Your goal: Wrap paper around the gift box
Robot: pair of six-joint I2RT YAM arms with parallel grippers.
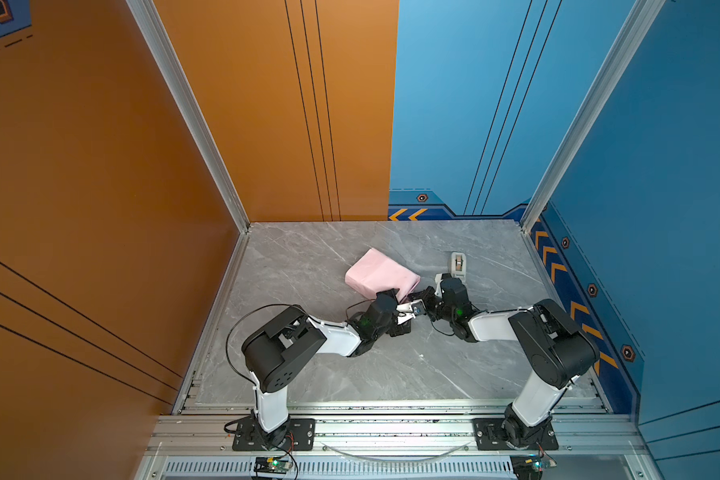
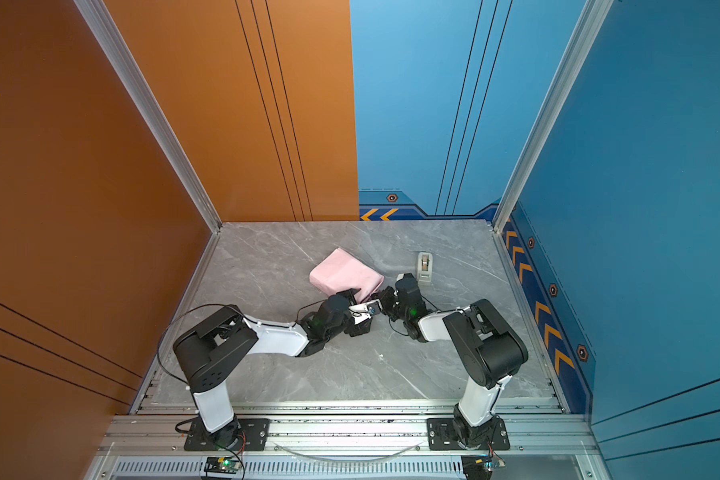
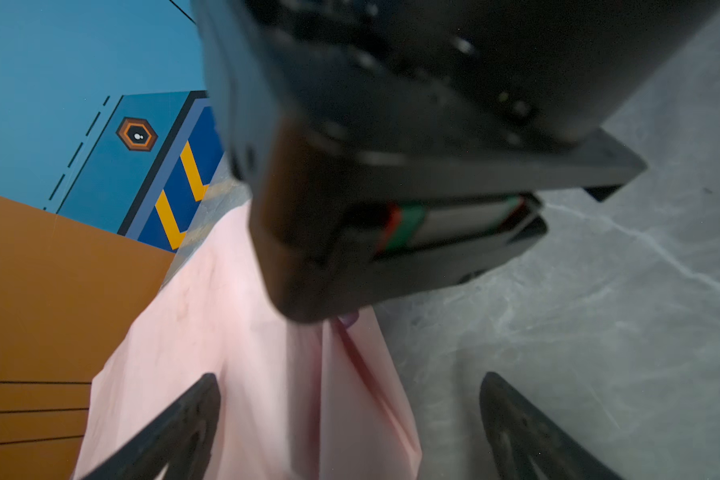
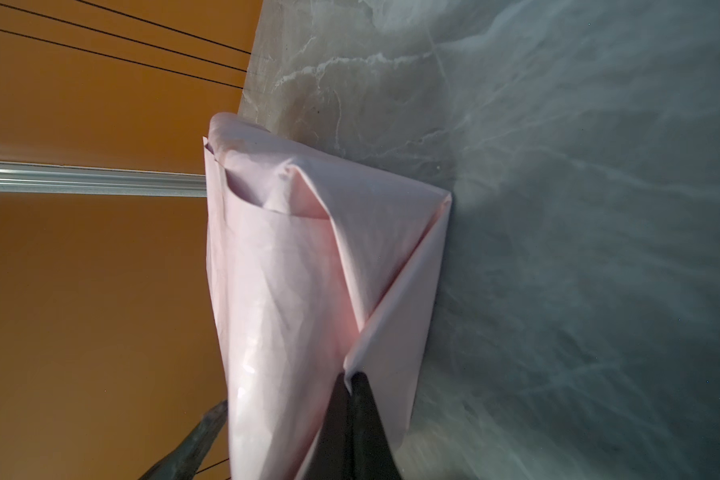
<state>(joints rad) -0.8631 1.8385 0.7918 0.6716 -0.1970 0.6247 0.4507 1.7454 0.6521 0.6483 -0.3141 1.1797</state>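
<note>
The paper [image 1: 381, 274] shows its pale pink face, folded into a box-shaped bundle in the middle of the table in both top views [image 2: 346, 272]. The gift box is hidden under it. My right gripper [image 4: 352, 382] is shut on a folded flap of the paper [image 4: 308, 270] at the bundle's near right corner [image 1: 412, 297]. My left gripper [image 3: 350, 415] stands open astride the same end of the paper [image 3: 267, 374], its fingers [image 3: 200, 415] apart on either side and gripping nothing. The right gripper's black body [image 3: 391, 166] hangs close in front of the left wrist camera.
A small beige tape dispenser [image 1: 458, 264] stands just behind the right wrist, also in a top view [image 2: 425, 266]. The grey marble table [image 1: 350, 365] is walled by orange panels on the left and blue panels at the back and right. Both wrists nearly touch near the table's centre.
</note>
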